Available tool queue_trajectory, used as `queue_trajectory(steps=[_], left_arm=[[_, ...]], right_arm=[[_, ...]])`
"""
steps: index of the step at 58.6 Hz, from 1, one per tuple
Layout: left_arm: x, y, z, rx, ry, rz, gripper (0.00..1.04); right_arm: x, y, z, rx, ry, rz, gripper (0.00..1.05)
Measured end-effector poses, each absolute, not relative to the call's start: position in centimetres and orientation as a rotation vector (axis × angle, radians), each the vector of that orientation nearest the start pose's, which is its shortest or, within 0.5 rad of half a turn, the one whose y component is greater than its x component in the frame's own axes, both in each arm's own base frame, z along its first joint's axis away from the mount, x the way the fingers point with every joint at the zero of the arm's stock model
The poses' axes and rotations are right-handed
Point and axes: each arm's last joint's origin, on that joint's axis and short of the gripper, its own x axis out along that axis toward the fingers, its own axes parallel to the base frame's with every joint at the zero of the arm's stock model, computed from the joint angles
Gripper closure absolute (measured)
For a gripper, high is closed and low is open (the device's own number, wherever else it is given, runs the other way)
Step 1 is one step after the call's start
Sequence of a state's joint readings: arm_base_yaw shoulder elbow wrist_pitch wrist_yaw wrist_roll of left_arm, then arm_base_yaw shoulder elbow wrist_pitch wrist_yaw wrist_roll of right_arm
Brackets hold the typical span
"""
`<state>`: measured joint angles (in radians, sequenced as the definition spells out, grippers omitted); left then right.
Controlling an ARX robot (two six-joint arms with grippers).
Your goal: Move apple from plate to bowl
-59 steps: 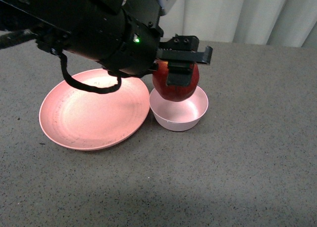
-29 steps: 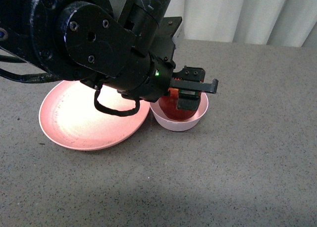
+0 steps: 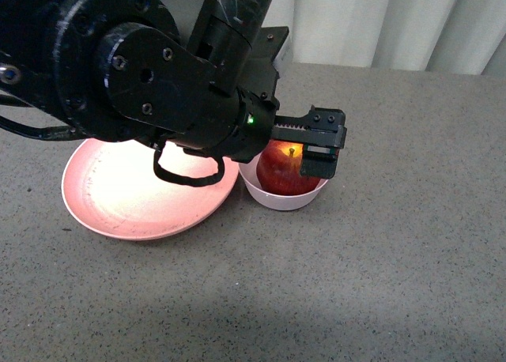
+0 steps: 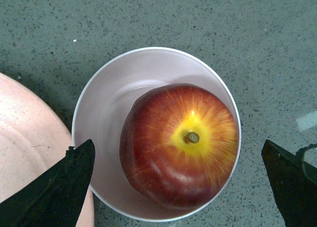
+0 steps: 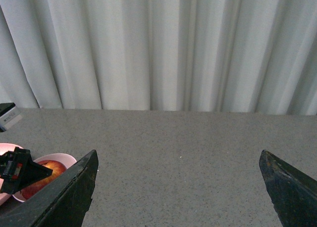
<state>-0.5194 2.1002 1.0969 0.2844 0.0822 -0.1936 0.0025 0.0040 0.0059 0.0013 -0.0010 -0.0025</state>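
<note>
The apple (image 4: pixel 181 145) sits down in the small pale pink bowl (image 4: pixel 109 103), stem up, leaning toward one side of the wall. The left gripper (image 4: pixel 174 151) hangs over it with its jaws spread wide and clear of the fruit on both sides, gripping nothing. The right gripper (image 5: pixel 178 162) is also spread and empty, well off over the grey speckled table (image 3: pixel 379 259), facing the white curtain (image 5: pixel 158 48).

That apple looks firm and fairly weighty, with smooth glossy skin I'd expect to be a bit slippery. It's likely to bruise if dropped, and a pinch across its widest part would hold best. In this bowl that would be awkward, since the wall sits close around it and leaves fingers little room.

The wide salmon-pink plate (image 3: pixel 118 208) lies bare just beside the bowl; the arm hides whether their rims touch. Nothing else is near, so only the bowl's rim and the plate's edge could catch a finger
</note>
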Motion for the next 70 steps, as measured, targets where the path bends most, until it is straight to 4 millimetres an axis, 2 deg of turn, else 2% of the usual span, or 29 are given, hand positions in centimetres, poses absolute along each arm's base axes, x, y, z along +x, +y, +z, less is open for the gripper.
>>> queue_trajectory(steps=[7, 12, 19, 29, 32, 36, 40, 49, 60, 70], left_arm=[[34.7, -19.4, 10.9, -0.059, 0.705, -0.485, 0.07], [33.9, -17.6, 12.6, -0.097, 0.638, -0.434, 0.07], [33.0, -15.0, 14.1, -0.106, 0.579, -0.314, 0.07], [32.7, -13.8, 14.7, -0.11, 0.544, -0.258, 0.08], [32.1, -13.0, 13.9, -0.04, 0.317, -0.11, 0.2], [30.2, -11.3, 13.5, -0.022, 0.165, -0.04, 0.32], [28.8, -9.6, 14.2, -0.027, 0.067, -0.019, 0.43], [25.8, -6.8, 16.3, -0.024, -0.003, -0.011, 0.68], [22.5, -4.2, 16.1, -0.013, 0.014, 0.002, 1.01], [20.4, -3.1, 16.2, -0.007, 0.01, -0.014, 1.01]], right_arm=[[9.8, 0.0, 16.5, -0.002, -0.003, 0.003, 0.09], [9.8, 0.0, 16.5, -0.002, -0.003, 0.003, 0.09], [9.8, 0.0, 16.5, -0.002, -0.003, 0.003, 0.09], [9.8, 0.0, 16.5, -0.002, -0.003, 0.004, 0.09], [9.8, 0.0, 16.5, -0.002, -0.003, 0.004, 0.09], [9.8, 0.0, 16.5, -0.002, -0.003, 0.004, 0.09], [9.8, 0.0, 16.5, -0.002, -0.003, 0.0, 0.09], [9.8, 0.0, 16.5, -0.002, -0.003, 0.001, 0.09], [9.8, 0.0, 16.5, -0.002, -0.003, 0.004, 0.09], [9.8, 0.0, 16.5, -0.002, -0.003, 0.003, 0.09]])
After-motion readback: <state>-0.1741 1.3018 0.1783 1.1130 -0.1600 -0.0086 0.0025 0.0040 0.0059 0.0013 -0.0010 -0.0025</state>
